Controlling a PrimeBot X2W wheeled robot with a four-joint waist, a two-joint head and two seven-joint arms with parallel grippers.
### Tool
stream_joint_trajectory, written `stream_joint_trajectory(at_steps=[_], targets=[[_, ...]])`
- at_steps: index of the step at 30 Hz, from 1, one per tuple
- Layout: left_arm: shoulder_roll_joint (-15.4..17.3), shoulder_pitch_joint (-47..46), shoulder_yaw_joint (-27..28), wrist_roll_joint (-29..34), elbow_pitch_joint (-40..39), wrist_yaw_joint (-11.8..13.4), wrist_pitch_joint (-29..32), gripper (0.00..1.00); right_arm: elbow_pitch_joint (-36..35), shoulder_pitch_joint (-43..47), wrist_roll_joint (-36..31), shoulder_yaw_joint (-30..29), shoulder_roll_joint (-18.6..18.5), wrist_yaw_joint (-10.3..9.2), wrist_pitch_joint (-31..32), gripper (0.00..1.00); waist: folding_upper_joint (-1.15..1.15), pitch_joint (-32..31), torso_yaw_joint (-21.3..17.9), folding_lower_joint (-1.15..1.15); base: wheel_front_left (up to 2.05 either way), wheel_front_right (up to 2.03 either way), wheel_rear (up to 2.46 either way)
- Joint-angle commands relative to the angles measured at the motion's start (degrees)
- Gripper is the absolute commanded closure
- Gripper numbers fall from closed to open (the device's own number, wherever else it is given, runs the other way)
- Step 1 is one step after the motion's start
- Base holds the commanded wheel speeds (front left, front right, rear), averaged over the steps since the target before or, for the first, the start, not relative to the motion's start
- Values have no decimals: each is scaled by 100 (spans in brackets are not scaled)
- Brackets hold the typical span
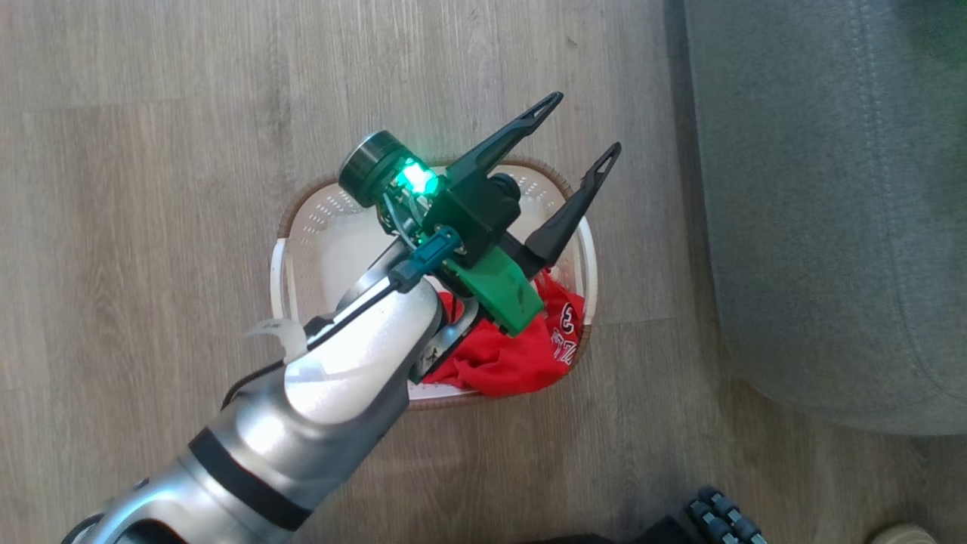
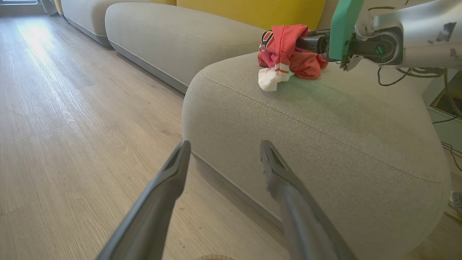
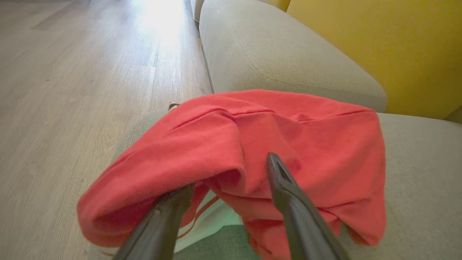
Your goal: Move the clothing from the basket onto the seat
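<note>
grey upholstered seat (image 2: pixel 325 119) beside pale wood floor (image 1: pixel 151 227); one red garment (image 2: pixel 288 54) lies on it, draped over my parted right fingers (image 3: pixel 288 202). a red jersey (image 1: pixel 514 363) sits in the basket (image 1: pixel 302 249) under my left fingers (image 1: pixel 514 136), parted and empty.

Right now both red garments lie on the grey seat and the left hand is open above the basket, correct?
No. One red garment lies on the grey seat; the second garment lies in the basket, as the head view shows. The left hand is open above the basket.

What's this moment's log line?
left gripper: open over cream plastic basket | right gripper: open at red fabric garment on grey upholstered seat
</note>
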Motion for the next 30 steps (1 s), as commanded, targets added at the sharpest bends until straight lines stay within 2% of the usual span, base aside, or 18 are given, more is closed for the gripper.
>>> stream_joint_trajectory(at_steps=[1, 10, 17, 25, 30], targets=[[105, -130, 130, -19, -156, 52, 4, 0, -299, 177, 24, 85, 31, -2, -53, 0, 0, -57, -59, 0, 0, 0, 0], [228, 92, 319, -207, -121, 168, -64, 0, -1093, 923, 564, 574, 109, -2, -53, 0, 0, -386, -186, 0, 0, 0, 0], [329, 530, 716, -488, -113, 319, -141, 0, -1961, 1664, 1040, 1197, 62, -2, -53, 0, 0, -1057, -180, 0, 0, 0, 0], [515, 1324, 1549, -625, -290, 559, -154, 0, -2601, 2185, 1207, 1595, 367, -2, -53, 0, 0, -1848, 45, 0, 0, 0, 0], [655, 2005, 2215, -575, -512, 727, -154, 0, -2952, 2601, 1184, 1628, 680, -2, -53, 0, 0, -2237, 242, 0, 0, 0, 0]])
